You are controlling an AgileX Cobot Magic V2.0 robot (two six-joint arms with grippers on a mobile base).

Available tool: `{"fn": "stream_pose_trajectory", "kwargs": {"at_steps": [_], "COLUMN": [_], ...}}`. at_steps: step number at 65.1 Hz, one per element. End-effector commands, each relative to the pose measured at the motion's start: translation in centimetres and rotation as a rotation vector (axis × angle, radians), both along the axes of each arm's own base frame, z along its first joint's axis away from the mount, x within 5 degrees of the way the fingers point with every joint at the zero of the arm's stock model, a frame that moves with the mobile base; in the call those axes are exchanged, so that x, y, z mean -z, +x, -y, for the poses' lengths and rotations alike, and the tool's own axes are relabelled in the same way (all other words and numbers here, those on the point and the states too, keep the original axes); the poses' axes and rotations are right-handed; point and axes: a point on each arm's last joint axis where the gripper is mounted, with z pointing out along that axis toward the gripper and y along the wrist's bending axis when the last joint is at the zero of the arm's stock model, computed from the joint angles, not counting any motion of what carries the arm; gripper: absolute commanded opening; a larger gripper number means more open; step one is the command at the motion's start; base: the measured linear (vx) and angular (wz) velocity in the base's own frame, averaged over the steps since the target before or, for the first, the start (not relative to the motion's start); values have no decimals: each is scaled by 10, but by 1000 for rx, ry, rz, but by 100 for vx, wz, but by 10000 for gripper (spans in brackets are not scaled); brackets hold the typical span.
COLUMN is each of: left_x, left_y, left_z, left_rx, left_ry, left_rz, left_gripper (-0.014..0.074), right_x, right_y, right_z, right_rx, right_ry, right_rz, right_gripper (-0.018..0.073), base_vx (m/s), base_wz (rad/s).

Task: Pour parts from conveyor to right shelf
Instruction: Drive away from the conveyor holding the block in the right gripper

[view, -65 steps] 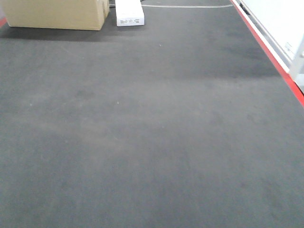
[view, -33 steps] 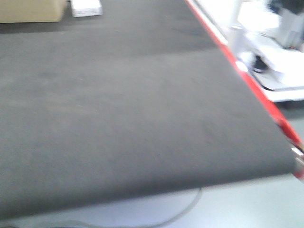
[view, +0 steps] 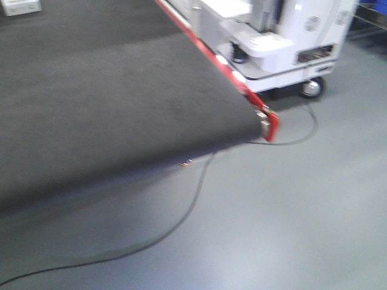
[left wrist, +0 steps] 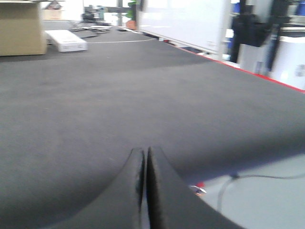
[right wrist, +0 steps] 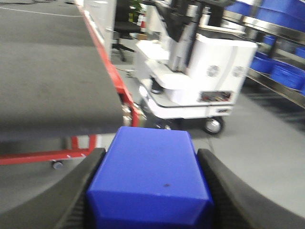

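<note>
Dark grey conveyor point(view: 109, 90) with a fine carpet-like nap, across the upper left of the front view. Edged on the right by a red stripe point(view: 208, 57) that ends in a red corner cap. Rolls over a rounded end above a smooth, pale grey floor point(view: 302, 217). On that floor, a thin black cable point(view: 195, 196) snaking from under the belt end toward the lower left. Just beside the red edge, a white wheeled machine point(view: 284, 36), with a castor point(view: 312, 88) under its corner.

From the left wrist, the same belt stretching away. At its far end, a tan cardboard box point(left wrist: 19, 28) and a flat white box point(left wrist: 66, 40); along the right side, a white panel point(left wrist: 181, 21). Well above belt height, just off the belt's near end, the left gripper point(left wrist: 145, 191), tips pressed together with nothing between them.

From the right wrist, the right gripper point(right wrist: 150, 191) clamped on the bright-blue block point(right wrist: 152, 171), dark fingers point(right wrist: 62, 195) tight against both its sides. Held in the air off the belt, near the red-edged corner. Beyond the white machine, at far right, the right shelf point(right wrist: 267, 26): steel rails carrying glossy blue tubs point(right wrist: 281, 74), well apart from the block.

Small dark marks on the flat white box, and a dark panel and a round grille on the machine's side, all too blurred to read.
</note>
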Motion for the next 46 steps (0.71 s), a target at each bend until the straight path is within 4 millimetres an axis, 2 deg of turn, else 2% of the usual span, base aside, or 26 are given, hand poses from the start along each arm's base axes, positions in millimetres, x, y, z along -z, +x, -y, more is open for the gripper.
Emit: {"fn": "stream_pose_trajectory", "kwargs": {"at_steps": [1,29,46], "left_x": [-13,-13,-13], "left_y": [1,1,1], "left_z": [0,0,0], "left_rx": [-2,-2,-2], "left_ry": [-12,-12,-12], "left_rz": [82,82,82], "left_gripper": [-6,-6,-6], "right_x": [-14,-14,-14], "right_y": [2,2,2], "right_z": [1,1,1], "right_rx": [14,14,15], "right_ry": [-3,-3,-4], "right_rz": [83,83,83], "right_gripper": [-4,-4,-4], "base_vx": [-43,-42,-38], "base_wz": [-49,-52,-72]}}
